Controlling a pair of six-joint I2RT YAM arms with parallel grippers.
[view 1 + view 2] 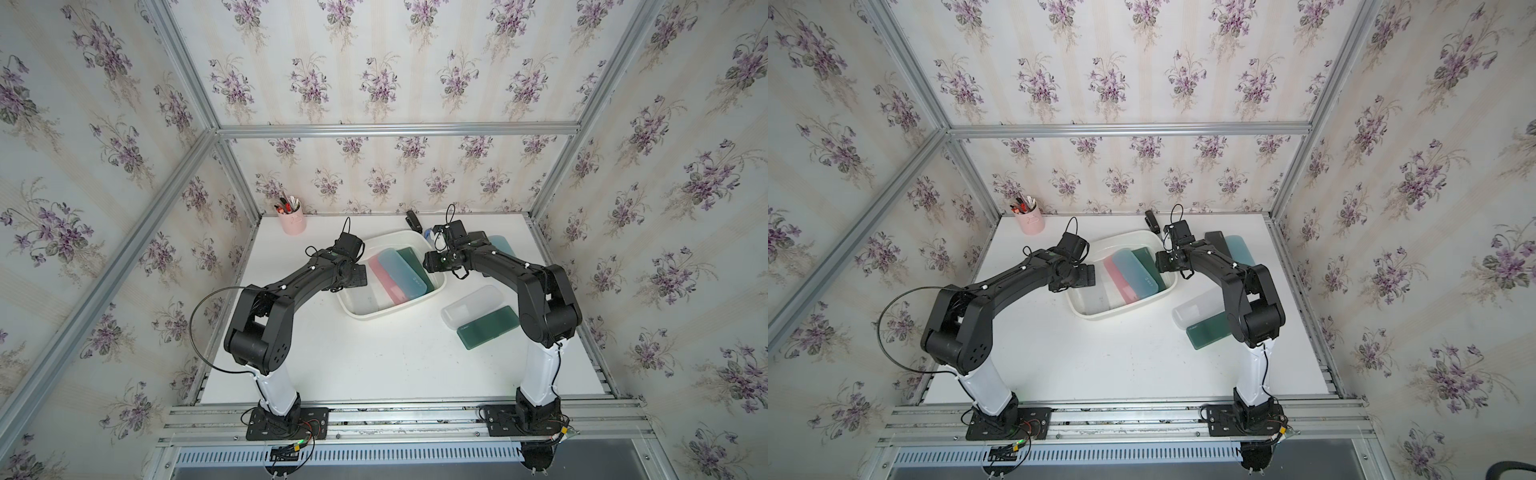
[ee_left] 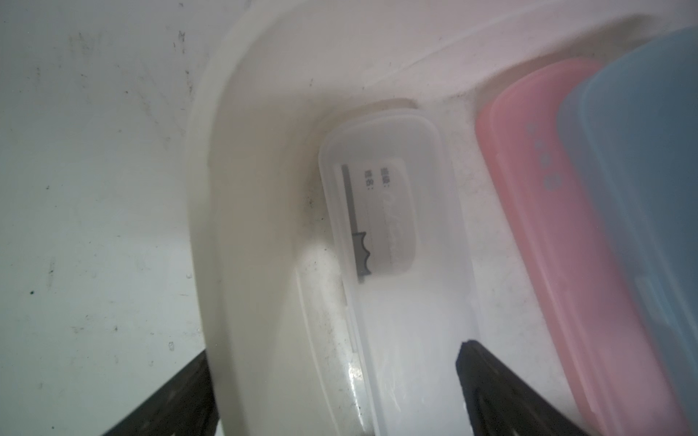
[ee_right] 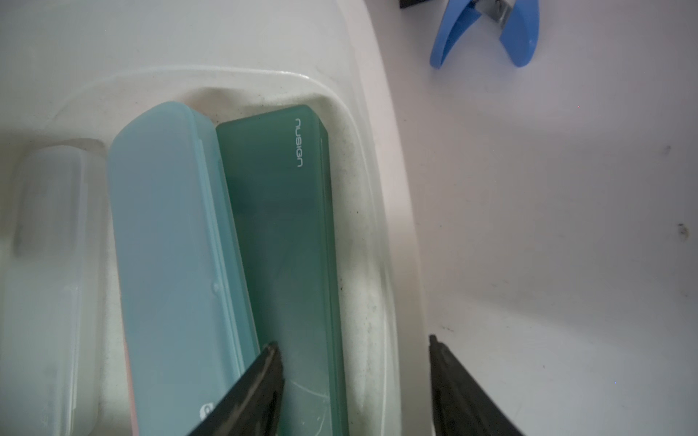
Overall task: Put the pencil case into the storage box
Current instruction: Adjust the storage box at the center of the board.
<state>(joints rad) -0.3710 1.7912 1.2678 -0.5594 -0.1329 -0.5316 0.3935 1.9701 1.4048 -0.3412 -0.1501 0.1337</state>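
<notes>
Three cases outside box (image 1: 386, 312): clear case (image 1: 471, 305), green case (image 1: 488, 327) at 4 o'clock, teal case (image 1: 500, 245) at 2 o'clock. Likely light, stiff, slick; pinch across width, mid-length. Left fingers (image 2: 336, 347) wide, right fingers (image 3: 353, 341) half-spread, both empty.

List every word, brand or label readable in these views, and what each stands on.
"nusign": white lettering on the dark green pencil case in the storage box.
Printed label inside the clear pencil case in the storage box: too blurred to read.
White mark on the loose green pencil case on the table: too small to read.
</notes>
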